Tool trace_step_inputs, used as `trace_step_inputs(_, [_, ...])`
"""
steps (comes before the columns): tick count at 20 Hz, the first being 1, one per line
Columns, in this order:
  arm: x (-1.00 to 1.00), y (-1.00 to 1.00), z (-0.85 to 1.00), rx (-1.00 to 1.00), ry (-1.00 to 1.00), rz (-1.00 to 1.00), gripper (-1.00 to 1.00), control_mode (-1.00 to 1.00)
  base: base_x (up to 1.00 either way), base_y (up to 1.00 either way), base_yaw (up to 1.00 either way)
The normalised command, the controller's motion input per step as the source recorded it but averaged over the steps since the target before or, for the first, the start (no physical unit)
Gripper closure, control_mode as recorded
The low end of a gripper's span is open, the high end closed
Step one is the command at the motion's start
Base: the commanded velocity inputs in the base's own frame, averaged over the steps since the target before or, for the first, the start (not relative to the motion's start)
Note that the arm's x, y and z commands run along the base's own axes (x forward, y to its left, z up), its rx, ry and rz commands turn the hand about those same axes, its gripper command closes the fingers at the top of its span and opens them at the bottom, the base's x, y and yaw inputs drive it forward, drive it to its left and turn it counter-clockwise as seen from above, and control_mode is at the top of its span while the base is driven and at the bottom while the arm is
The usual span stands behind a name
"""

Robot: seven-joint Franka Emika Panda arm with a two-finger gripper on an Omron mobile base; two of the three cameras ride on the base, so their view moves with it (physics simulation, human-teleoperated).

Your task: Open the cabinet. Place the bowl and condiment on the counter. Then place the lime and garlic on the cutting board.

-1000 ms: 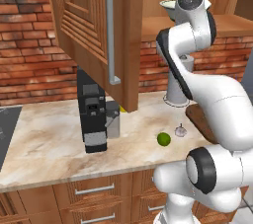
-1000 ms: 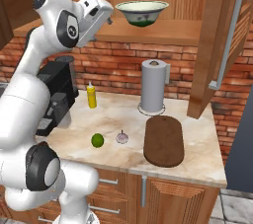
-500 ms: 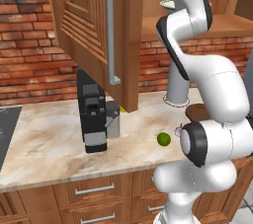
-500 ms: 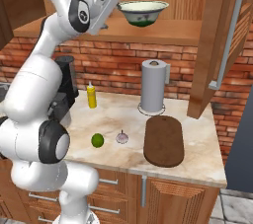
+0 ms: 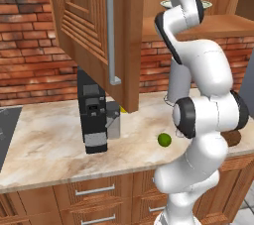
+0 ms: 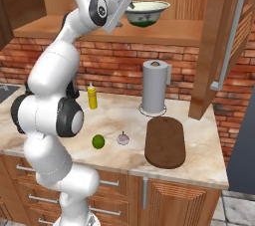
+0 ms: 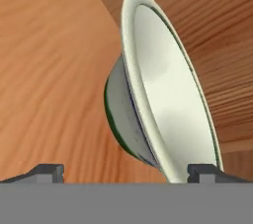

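Bowl's rim sits between the fingers of the wide-open gripper (image 6: 128,7).

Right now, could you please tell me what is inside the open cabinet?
On the cabinet shelf stands the bowl, upright, with the open pincer at its rim. The bowl's hollow is bare in the hand view. The robot's arm hides the shelf's left part.
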Motion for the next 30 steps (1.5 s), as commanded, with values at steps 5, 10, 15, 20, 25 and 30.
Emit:
trace_step_inputs(5, [0.53,-0.21,-0.01,-0.05,0.0,0.0,-1.0,-1.0,0.0,0.0,0.0])
trace_step_inputs(10, [0.43,-0.25,-0.12,-0.01,0.01,0.0,-1.0,-1.0,0.0,0.0,0.0])
trace_step_inputs(15, [0.13,-0.22,-0.05,0.0,0.0,0.0,1.0,-1.0,0.0,0.0,0.0])
trace_step_inputs(20, [-0.04,-0.19,0.0,0.0,0.0,0.0,1.0,-1.0,0.0,0.0,0.0])
trace_step_inputs(25, [-0.8,0.0,0.0,0.0,-0.03,0.0,1.0,-1.0,0.0,0.0,0.0])
trace_step_inputs(30, [-1.0,0.14,0.0,0.0,-0.09,0.06,1.0,-1.0,0.0,0.0,0.0])
